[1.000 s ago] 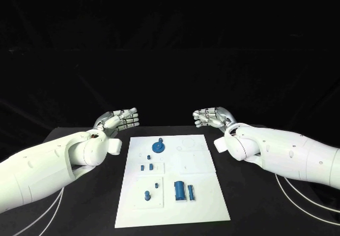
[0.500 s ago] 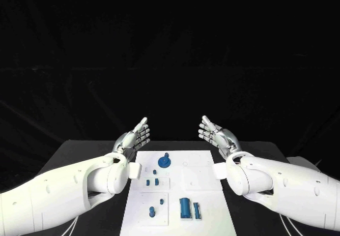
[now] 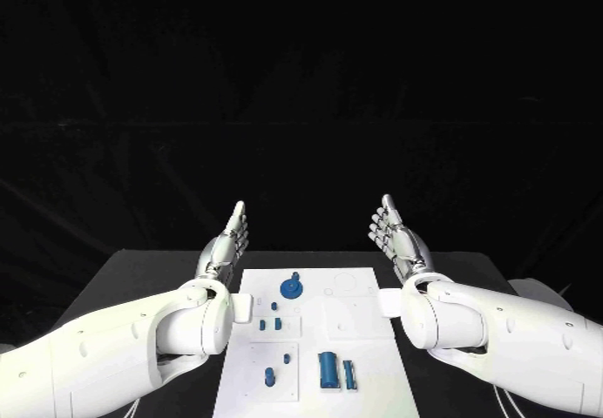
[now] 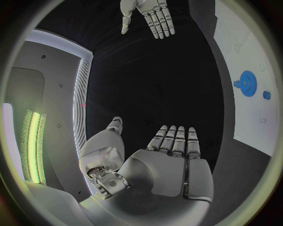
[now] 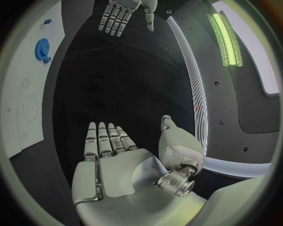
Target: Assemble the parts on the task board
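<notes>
The white task board (image 3: pixel 358 364) lies in the middle of the black table. On it a blue gear (image 3: pixel 290 286) (image 4: pixel 247 84) (image 5: pixel 41 48) stands at the far end. Small blue pegs (image 3: pixel 269 324) sit mid-board, and two blue cylinders (image 3: pixel 335 370) lie side by side near the front. My left hand (image 3: pixel 226 248) (image 4: pixel 168 160) is raised over the board's far left corner, fingers straight and apart, holding nothing. My right hand (image 3: pixel 400 239) (image 5: pixel 118 160) is raised over the far right corner, also flat, empty and spread.
Black table (image 3: pixel 151 270) shows on both sides of the board. My white forearms (image 3: pixel 138 344) flank the board's near half left and right. Each wrist view shows the other hand (image 4: pixel 147 14) (image 5: pixel 124 12) across the gap.
Both hands have uncurled from loose fists into flat, upright, spread hands and risen. The camera has also shifted, so the board sits lower and closer in the picture.
</notes>
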You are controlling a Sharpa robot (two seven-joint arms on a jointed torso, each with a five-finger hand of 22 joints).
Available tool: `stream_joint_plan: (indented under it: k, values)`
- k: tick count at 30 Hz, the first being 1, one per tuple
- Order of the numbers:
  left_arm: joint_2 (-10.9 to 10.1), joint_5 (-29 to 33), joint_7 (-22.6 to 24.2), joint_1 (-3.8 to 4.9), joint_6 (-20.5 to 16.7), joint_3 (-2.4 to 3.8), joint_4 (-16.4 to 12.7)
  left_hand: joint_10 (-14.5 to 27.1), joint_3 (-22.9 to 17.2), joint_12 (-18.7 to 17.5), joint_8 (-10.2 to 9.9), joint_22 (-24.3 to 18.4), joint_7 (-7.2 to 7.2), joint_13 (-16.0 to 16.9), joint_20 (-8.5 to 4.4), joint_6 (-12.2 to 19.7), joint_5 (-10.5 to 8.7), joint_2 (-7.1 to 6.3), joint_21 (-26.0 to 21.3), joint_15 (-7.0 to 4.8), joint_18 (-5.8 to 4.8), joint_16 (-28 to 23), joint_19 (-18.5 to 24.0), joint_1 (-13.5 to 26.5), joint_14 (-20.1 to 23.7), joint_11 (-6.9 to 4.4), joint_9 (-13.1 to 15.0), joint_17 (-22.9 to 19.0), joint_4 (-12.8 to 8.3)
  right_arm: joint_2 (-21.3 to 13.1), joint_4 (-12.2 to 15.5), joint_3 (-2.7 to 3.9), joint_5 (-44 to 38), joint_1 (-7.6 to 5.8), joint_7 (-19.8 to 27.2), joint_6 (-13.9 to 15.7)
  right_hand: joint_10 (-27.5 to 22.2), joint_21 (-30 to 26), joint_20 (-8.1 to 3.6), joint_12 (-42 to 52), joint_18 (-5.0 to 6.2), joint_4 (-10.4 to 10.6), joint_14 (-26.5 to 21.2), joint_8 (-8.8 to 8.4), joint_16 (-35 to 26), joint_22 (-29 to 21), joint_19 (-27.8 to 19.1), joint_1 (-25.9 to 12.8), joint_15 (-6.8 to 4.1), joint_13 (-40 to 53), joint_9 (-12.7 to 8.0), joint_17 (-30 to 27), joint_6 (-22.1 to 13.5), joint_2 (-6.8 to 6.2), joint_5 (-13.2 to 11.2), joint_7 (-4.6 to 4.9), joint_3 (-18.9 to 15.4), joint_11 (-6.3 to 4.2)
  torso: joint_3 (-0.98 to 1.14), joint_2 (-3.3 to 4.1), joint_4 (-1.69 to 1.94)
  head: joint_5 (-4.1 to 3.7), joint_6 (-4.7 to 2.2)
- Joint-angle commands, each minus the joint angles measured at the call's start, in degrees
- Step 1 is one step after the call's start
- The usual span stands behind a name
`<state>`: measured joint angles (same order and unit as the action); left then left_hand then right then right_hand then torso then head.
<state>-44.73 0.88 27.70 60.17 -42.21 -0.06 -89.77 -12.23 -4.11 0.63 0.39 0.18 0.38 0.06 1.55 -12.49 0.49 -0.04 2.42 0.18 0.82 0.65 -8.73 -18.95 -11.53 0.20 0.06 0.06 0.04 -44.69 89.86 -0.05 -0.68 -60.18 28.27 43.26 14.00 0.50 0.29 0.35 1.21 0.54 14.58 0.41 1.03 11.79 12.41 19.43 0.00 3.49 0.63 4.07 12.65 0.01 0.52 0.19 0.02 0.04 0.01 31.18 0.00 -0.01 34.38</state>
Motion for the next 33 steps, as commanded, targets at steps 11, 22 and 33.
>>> stream_joint_plan:
  k: [11,22,33]
  values:
    - [0.04,-0.88,2.10,-0.01,-1.91,0.06,-0.18,6.75,4.11,-0.63,-0.39,-0.18,-0.38,-0.06,-1.55,6.90,-0.49,0.04,-2.42,-0.18,-0.82,-0.65,4.66,10.53,6.31,-0.20,-0.06,-0.06,-0.04,0.00,0.09,0.05,0.68,0.02,1.52,0.86,-7.71,-0.50,-0.29,-0.35,-1.21,-0.54,-8.02,-0.41,-1.03,-6.48,-6.74,-10.65,0.00,-3.49,-0.63,-4.07,-6.96,-0.01,-0.52,-0.19,-0.02,-0.04,-0.01,0.00,0.00,0.01,0.00]
    - [0.04,-0.88,2.10,-0.01,-1.91,0.06,-0.18,12.23,4.11,-0.63,-0.39,-0.18,-0.38,-0.06,-1.55,12.49,-0.49,0.04,-2.42,-0.18,-0.82,-0.65,8.73,18.95,11.53,-0.20,-0.06,-0.06,-0.04,0.00,0.09,0.05,0.68,0.02,1.52,0.86,-14.00,-0.50,-0.29,-0.35,-1.21,-0.54,-14.58,-0.41,-1.03,-11.79,-12.41,-19.43,0.00,-3.49,-0.63,-4.07,-12.65,-0.01,-0.52,-0.19,-0.02,-0.04,-0.01,0.00,0.00,0.01,0.00]
    - [0.04,-0.88,2.10,-0.01,-1.91,0.06,-0.18,12.23,4.11,-0.63,-0.39,-0.18,-0.38,-0.06,-1.55,12.49,-0.49,0.04,-2.42,-0.18,-0.82,-0.65,8.73,18.95,11.53,-0.20,-0.06,-0.06,-0.04,0.00,0.09,0.05,0.68,0.02,1.52,0.86,-14.00,-0.50,-0.29,-0.35,-1.21,-0.54,-14.58,-0.41,-1.03,-11.79,-12.41,-19.43,0.00,-3.49,-0.63,-4.07,-12.65,-0.01,-0.52,-0.19,-0.02,-0.04,-0.01,0.00,0.00,0.01,0.00]
